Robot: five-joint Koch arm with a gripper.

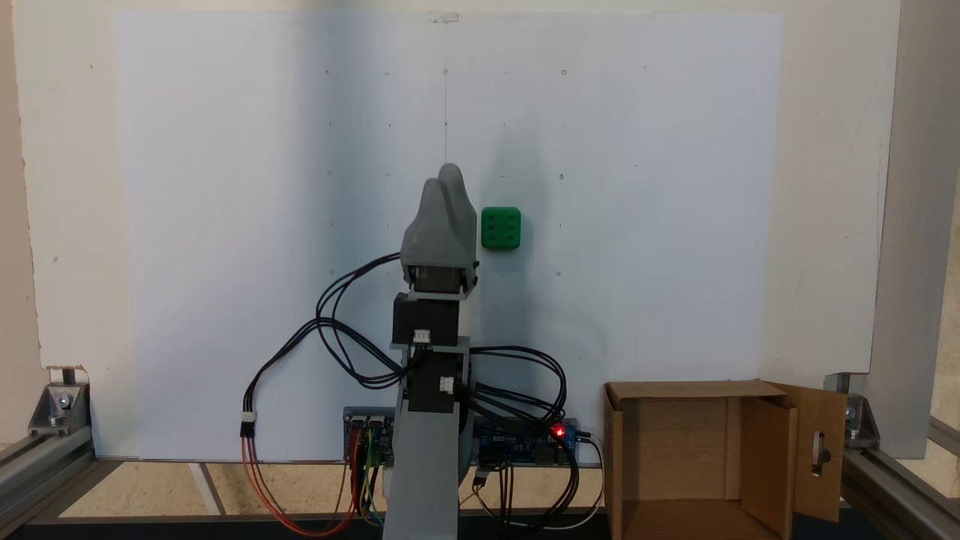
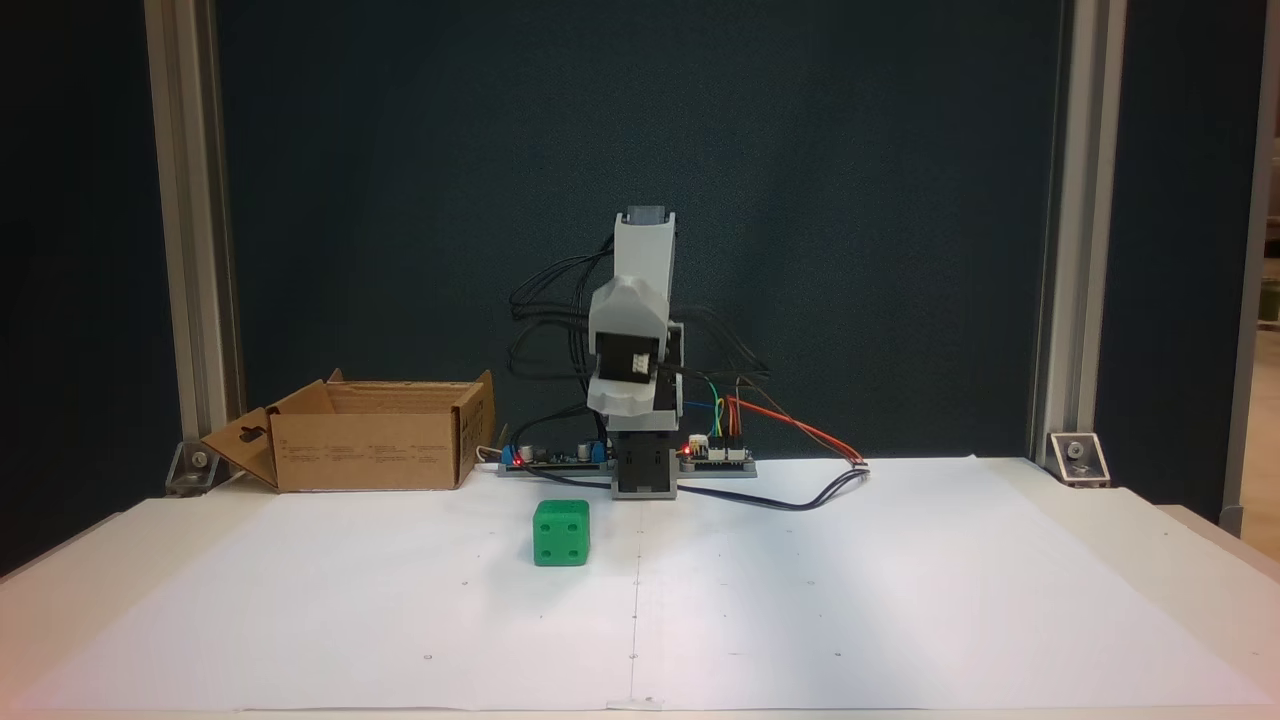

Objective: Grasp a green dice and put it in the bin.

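The green dice (image 1: 501, 228) rests on the white paper, just right of my gripper's tips in a fixed view; seen from the front, the green dice (image 2: 561, 533) sits ahead of the arm's base and slightly left. My grey gripper (image 1: 444, 178) is held above the paper with its two jaws apart and nothing between them. From the front the gripper (image 2: 622, 400) reaches forward from the base, toward the camera. The bin (image 1: 679, 390), an open brown cardboard box with a slotted flap, stands at the lower right; the bin (image 2: 370, 450) is at the back left in the other view.
Circuit boards (image 2: 715, 458) with lit red LEDs and looping cables (image 1: 352, 360) surround the arm's base. Aluminium frame posts (image 2: 190, 250) with corner brackets stand at the table's sides. The white paper sheet (image 2: 900, 580) covers most of the table.
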